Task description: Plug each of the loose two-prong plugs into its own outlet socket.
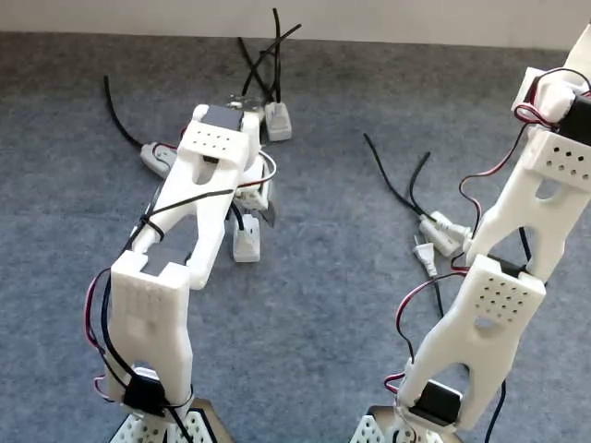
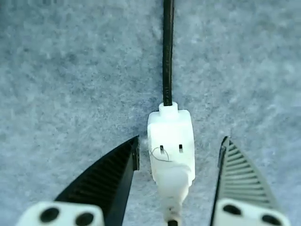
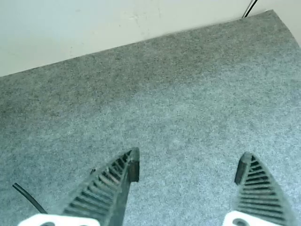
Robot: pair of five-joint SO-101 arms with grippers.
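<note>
Okay so my left claw (image 2: 180, 143) is wide open, straddling the white socket (image 2: 170, 134) on the carpet (image 2: 70, 70) without touching it, right claw (image 3: 189, 155) open too over bare carpet, so next I'd guess: pinch that socket squarely across its sides.

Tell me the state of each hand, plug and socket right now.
White socket: lying flat, not gripped, visible slots empty.
Left hand: open, fingers either side of that socket.
Right hand: open, empty, over carpet.
Loose plug: unplugged, lying on carpet.
</note>
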